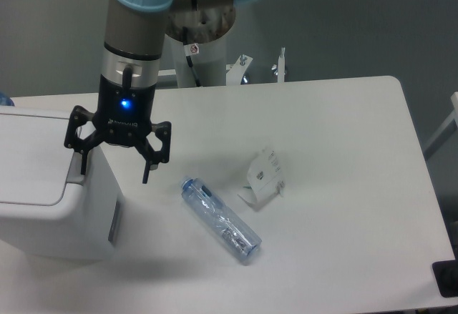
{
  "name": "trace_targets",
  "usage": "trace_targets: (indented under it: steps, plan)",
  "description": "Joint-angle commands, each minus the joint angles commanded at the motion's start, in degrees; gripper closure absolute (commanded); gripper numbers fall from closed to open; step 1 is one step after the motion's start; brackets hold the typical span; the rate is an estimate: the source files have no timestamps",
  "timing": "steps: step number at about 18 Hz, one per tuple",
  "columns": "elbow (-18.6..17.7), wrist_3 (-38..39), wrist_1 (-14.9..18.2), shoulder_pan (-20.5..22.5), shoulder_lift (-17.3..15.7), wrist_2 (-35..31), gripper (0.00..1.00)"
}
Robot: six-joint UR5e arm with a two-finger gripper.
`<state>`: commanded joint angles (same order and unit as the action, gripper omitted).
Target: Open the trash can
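Here, the trash can point(50, 185) sits at the table's point(343, 135) left edge with its flat lid down, so its contents are hidden. My gripper point(114, 172) hangs with fingers spread wide over the can's right rim, one finger above the grey strip, the other out past the can's side. A clear bottle point(220, 220) lies on its side nearby, a crumpled wrapper point(263, 177) beyond.
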<state>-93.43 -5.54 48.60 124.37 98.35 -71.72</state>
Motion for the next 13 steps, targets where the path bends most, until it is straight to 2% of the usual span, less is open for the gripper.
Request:
trace_targets:
  steps: [8, 13]
  plan:
    - [-0.62, 0.00, -0.09, -0.09, -0.18, -0.09, 0.00]
    - [0.52, 0.00, -0.35, -0.09, -0.35, -0.09, 0.00]
